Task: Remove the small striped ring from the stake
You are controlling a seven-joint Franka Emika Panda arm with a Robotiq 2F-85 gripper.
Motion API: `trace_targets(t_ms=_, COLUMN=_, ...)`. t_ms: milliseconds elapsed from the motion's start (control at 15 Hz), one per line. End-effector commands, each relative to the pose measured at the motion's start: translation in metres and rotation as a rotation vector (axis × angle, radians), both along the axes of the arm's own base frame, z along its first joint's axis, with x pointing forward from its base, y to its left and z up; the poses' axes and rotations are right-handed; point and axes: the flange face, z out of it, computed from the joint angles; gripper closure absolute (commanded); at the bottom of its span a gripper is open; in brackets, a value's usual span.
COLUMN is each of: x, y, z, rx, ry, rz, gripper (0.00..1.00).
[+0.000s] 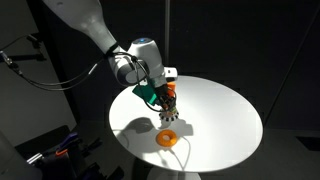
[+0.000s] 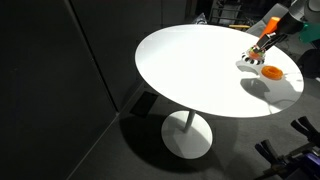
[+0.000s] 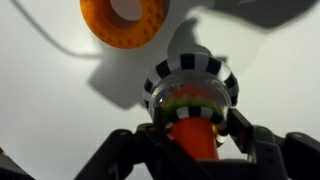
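The small striped ring point(image 3: 190, 68), black and white, sits around the orange stake point(image 3: 190, 142), which points up toward the wrist camera. My gripper point(image 3: 190, 118) straddles the stake with a finger pressed against each side of it. In both exterior views the gripper point(image 1: 168, 100) point(image 2: 266, 44) holds the stake point(image 1: 172, 112) above the white round table point(image 1: 230, 110); the striped ring is too small to make out there. A plain orange ring point(image 1: 168, 137) point(image 2: 272, 72) point(image 3: 123, 20) lies flat on the table.
The round table point(image 2: 190, 70) stands on one central pedestal point(image 2: 187, 135) in a dark room. The stake is held in my gripper above the table. A thin cable's shadow runs over the tabletop by the orange ring. Dark equipment point(image 1: 60, 148) stands beside the table.
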Motion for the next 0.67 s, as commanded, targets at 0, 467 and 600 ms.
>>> trace_targets(t_ms=0, x=-0.002, y=-0.002, z=0.018, rx=-0.003, ry=-0.003, rz=-0.023, gripper=0.6)
trace_targets(t_ms=467, x=-0.007, y=-0.005, z=-0.014, rx=-0.017, ry=0.047, rz=-0.026, gripper=0.6)
trace_targets(t_ms=600, x=-0.01, y=-0.004, z=-0.026, rx=-0.014, ry=0.067, rz=-0.025, gripper=0.6)
